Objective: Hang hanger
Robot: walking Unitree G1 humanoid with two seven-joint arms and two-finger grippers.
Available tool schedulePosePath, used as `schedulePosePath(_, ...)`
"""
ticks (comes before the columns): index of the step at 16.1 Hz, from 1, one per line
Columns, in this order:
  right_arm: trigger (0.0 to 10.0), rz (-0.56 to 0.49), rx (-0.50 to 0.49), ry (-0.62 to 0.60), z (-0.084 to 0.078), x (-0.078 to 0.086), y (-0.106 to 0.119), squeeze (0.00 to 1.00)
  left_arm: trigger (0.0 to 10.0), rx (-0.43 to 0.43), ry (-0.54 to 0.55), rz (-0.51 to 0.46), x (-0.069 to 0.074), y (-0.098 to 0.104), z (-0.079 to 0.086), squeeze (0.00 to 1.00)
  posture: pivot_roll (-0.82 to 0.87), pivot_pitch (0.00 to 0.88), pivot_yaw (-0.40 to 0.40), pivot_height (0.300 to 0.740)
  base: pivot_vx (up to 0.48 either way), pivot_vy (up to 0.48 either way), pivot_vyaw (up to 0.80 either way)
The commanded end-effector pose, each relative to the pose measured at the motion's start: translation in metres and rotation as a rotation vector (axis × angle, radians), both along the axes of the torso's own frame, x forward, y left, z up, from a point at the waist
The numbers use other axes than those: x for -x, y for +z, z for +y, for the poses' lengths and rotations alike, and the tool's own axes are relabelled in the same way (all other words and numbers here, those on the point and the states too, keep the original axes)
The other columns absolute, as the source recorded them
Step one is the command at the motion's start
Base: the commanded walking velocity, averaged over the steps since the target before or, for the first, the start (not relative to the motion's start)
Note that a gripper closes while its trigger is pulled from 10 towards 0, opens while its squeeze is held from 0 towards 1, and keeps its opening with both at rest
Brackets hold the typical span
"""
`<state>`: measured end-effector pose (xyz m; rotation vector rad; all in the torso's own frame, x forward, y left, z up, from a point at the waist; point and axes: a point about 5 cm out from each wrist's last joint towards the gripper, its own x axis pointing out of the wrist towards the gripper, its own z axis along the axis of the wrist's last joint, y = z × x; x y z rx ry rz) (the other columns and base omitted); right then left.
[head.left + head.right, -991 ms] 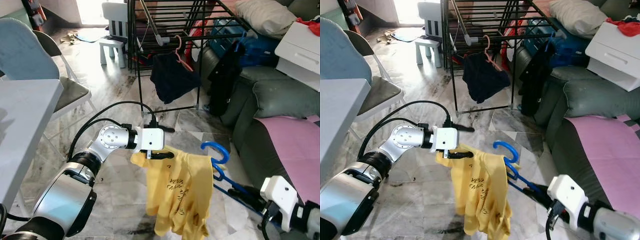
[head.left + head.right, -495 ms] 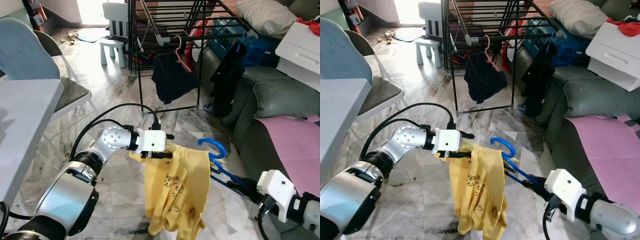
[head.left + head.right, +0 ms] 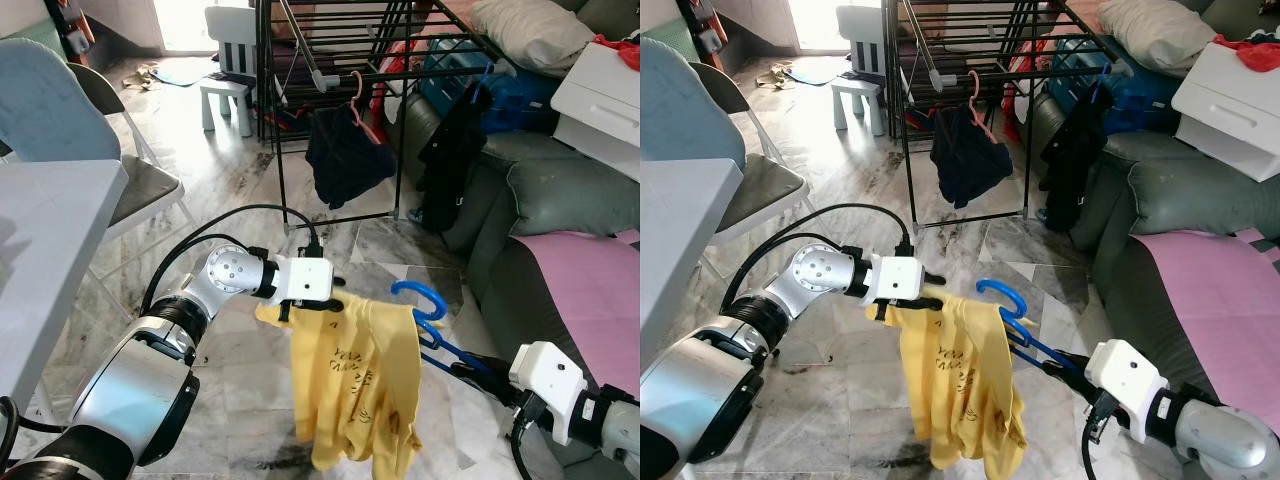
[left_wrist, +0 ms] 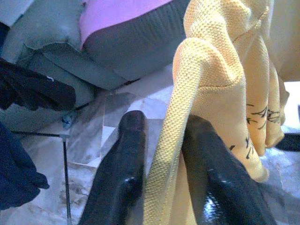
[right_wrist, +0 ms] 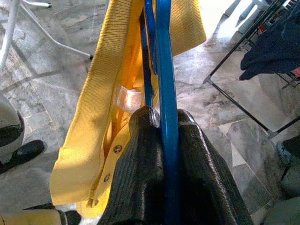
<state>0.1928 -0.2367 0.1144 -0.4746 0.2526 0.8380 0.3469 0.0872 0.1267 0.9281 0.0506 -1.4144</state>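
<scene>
A grey upholstered sofa [image 3: 560, 190] runs along the right side of the room, with a pink cloth [image 3: 585, 290] spread over its near seat and a white drawer unit [image 3: 600, 95] resting on its far end. On the left stand the corner of a pale grey table [image 3: 45, 250] and a folding chair with a light blue cover [image 3: 50, 105]. Behind them, on the marble-tiled floor [image 3: 230, 190], a black metal drying rack [image 3: 330, 60] carries a dark navy garment on a pink hanger [image 3: 345, 150], and a small white child's chair [image 3: 228, 60] stands just beside the rack.

In front of the rack, well apart from it, a yellow knit shirt with dark lettering [image 3: 360, 375] hangs in the air above the floor, draped on a blue plastic hanger [image 3: 425, 305] whose hook curls up at the shirt's right shoulder. The left gripper [image 3: 325, 297] reaches in from the robot's left side and holds its fingers open around a fold of the shirt's left shoulder; the left wrist view shows the yellow cloth loose between its two parted black fingers [image 4: 124, 173]. The right gripper [image 5: 161, 117] comes up from the lower right, its fingers pressed together on the hanger's blue bar, with the shirt's ribbed collar [image 5: 101, 103] just beside them.
</scene>
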Motion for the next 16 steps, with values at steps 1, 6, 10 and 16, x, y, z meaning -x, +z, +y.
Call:
schedulePosePath(1, 10.0, -0.062, -0.010, 0.023, 0.002, -0.006, 0.010, 0.00, 0.0, -0.043, -0.014, 0.007, -0.002, 0.003, 0.000, 0.00, -0.04, 0.000, -0.003, 0.740, 0.000, 0.000, 0.00)
schedulePosePath(6, 10.0, -0.081, 0.003, 0.026, 0.004, -0.009, 0.009, 0.00, 0.0, -0.076, -0.021, 0.070, 0.001, -0.004, 0.003, 0.00, -0.04, 0.000, -0.003, 0.740, 0.000, 0.000, 0.00)
schedulePosePath(10, 10.0, -0.052, -0.013, 0.001, 0.003, -0.013, 0.007, 1.00, 0.0, -0.041, 0.012, 0.080, -0.001, -0.003, 0.005, 0.00, -0.03, 0.000, -0.007, 0.740, 0.000, 0.000, 0.00)
schedulePosePath(16, 10.0, -0.048, 0.223, -0.096, -0.027, -0.021, 0.005, 1.00, 0.0, 0.073, 0.170, 0.162, -0.005, -0.005, 0.025, 0.00, -0.03, 0.000, -0.023, 0.740, 0.000, 0.000, 0.00)
